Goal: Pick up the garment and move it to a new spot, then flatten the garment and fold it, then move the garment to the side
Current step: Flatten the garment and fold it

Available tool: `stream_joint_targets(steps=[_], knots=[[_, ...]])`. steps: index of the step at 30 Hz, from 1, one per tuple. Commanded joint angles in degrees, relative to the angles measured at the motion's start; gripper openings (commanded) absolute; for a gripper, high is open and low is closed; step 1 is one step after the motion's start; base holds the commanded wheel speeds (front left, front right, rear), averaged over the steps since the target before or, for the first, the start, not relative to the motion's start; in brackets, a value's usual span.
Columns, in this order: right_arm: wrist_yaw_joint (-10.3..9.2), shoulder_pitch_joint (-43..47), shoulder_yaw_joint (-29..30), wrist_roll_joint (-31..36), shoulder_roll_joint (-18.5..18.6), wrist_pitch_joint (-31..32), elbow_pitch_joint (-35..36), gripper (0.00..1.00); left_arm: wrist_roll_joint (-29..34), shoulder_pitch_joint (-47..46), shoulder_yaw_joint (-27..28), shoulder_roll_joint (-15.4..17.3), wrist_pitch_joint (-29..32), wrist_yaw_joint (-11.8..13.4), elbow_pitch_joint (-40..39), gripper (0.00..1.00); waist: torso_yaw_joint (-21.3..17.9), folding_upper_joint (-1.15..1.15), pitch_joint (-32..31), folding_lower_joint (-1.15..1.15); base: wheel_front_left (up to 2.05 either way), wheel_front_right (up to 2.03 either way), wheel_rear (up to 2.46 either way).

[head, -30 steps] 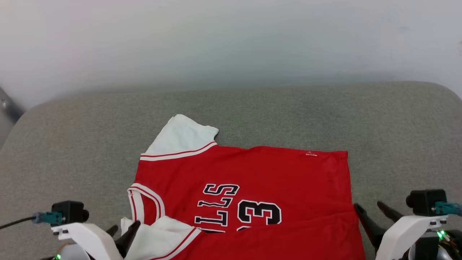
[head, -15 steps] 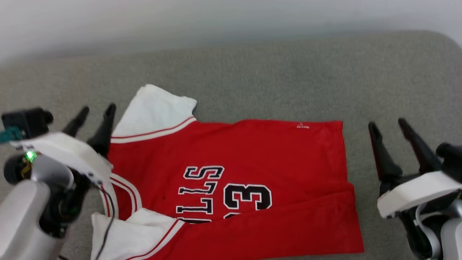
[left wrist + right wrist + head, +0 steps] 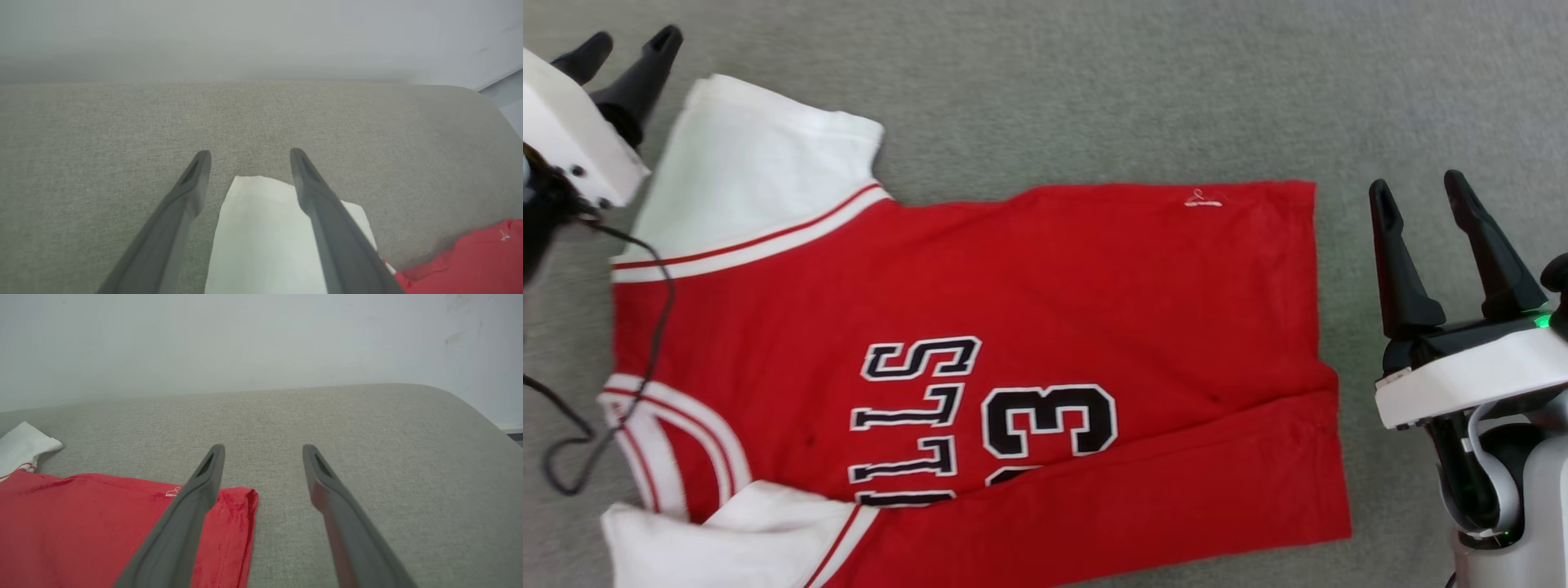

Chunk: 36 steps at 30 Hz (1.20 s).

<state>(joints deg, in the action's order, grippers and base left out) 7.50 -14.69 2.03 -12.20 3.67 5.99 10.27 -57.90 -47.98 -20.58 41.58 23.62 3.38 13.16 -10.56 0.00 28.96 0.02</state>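
The garment [image 3: 1029, 327] lies face up across the grey cloth-covered desk [image 3: 1094, 82], collar toward the robot's left and hem toward its right. Its long near side looks turned in over the foot of the number, and the near sleeve [image 3: 727, 539] sits bunched at that corner. The left gripper [image 3: 636, 34] hangs at the far left with its fingers spread wide and nothing between them; along its own fingers the white far sleeve [image 3: 261, 228] lies just beneath. The right gripper [image 3: 1415, 184] is just as wide apart and empty, just off the hem, its line of sight passing the far hem corner [image 3: 241, 498]. My guess is that the far side is to be folded toward the robot next. To do that well, each gripper should come down on its own corner and bite both layers close to the edge. Both should then lift together, low, keeping the cloth taut between them so the new edge lands parallel to the near fold. The sleeve wants tucking inward first or it will stick out. A thin cable [image 3: 662, 269] drapes over the shoulder area and could drag the cloth.
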Motion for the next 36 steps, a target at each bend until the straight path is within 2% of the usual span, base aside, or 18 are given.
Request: stream_joint_targets(steps=[1, 4, 7, 11, 12, 13, 14, 16, 19, 23, 24, 30, 36], knots=[[-0.02, -0.72, 0.03, -0.42, -0.41, -0.24, -0.42, 1.00, -0.98, -2.16, -0.57, 1.46, 4.00, -0.65, 0.79, 1.00, -2.38, 0.00, 2.41, -0.02, 0.00, 0.00, 0.00], [-0.02, -0.72, -0.24, -0.85, -0.72, -0.66, -1.11, 1.00, -2.93, -4.18, -1.88, 3.62, 12.10, -0.82, 1.97, 1.00, -3.41, 0.00, 3.50, -0.02, 0.00, 0.00, 0.00], [-0.02, -0.84, -0.34, -1.31, -0.84, -1.08, -1.67, 1.00, -4.65, -5.13, -2.89, 4.93, 18.83, 0.24, 2.76, 1.00, -4.27, 0.00, 4.82, -0.02, 0.00, 0.00, 0.00], [-0.02, -1.16, -0.67, -2.62, -0.89, -1.55, -2.57, 1.00, -6.01, -3.62, -5.26, 5.73, 26.10, 2.19, 4.70, 1.00, -5.20, 0.00, 6.25, -0.02, 0.00, 0.00, 0.00], [-0.02, -1.16, -0.67, -2.62, -0.89, -1.55, -2.57, 1.00, -6.01, -3.62, -5.26, 5.73, 26.10, 2.19, 4.70, 1.00, -5.20, 0.00, 6.25, -0.02, 0.00, 0.00, 0.00], [-0.02, -1.35, -0.89, -3.31, -0.89, -1.97, -3.04, 1.00, -6.48, -2.23, -6.51, 5.73, 28.55, 3.19, 6.11, 0.81, -5.54, 0.00, 6.61, -0.02, 0.00, 0.00, 0.00], [-0.02, -1.39, -1.04, -3.80, -0.88, -1.82, -3.35, 1.00, -6.94, -1.26, -7.13, 5.41, 30.06, 3.67, 6.89, 0.44, -5.65, 0.00, 6.67, -0.02, 0.00, 0.00, 0.00], [-0.02, -1.60, -1.44, -4.81, -0.89, -1.32, -3.84, 1.00, -8.28, 0.04, -7.40, 4.22, 31.45, 4.08, 7.39, 0.00, -5.80, 0.00, 6.72, -0.02, 0.00, 0.00, 0.00], [-0.02, -2.52, -1.79, -5.91, -0.88, 0.67, -4.37, 1.00, -8.60, 0.76, -7.09, 3.25, 29.76, 3.51, 7.44, 0.00, -5.70, 0.00, 6.49, -0.02, 0.00, 0.00, 0.00], [-0.02, -5.34, -2.34, -7.81, -0.38, 7.61, -6.33, 1.00, -7.48, -0.78, -6.35, 2.95, 26.52, 2.23, 7.51, 0.00, -4.63, 0.00, 5.56, -0.02, 0.00, 0.00, 0.00], [-0.02, -5.34, -2.34, -7.81, -0.38, 7.61, -6.33, 1.00, -7.48, -0.78, -6.35, 2.95, 26.52, 2.23, 7.51, 0.00, -4.63, 0.00, 5.56, -0.02, 0.00, 0.00, 0.00], [-0.02, -11.62, -3.66, -11.13, 3.54, 23.52, -10.41, 1.00, -5.90, -5.78, -5.64, 1.60, 22.68, 0.20, 5.53, 0.00, -0.65, 0.00, 4.38, -0.02, 0.00, 0.00, 0.00], [-0.02, -15.78, -4.80, -11.22, 6.31, 37.95, -13.94, 1.00, -4.29, -8.32, -5.95, 0.27, 19.84, -1.90, 2.07, 0.00, 3.80, 0.00, 4.61, -0.02, 0.00, 0.00, 0.00]])
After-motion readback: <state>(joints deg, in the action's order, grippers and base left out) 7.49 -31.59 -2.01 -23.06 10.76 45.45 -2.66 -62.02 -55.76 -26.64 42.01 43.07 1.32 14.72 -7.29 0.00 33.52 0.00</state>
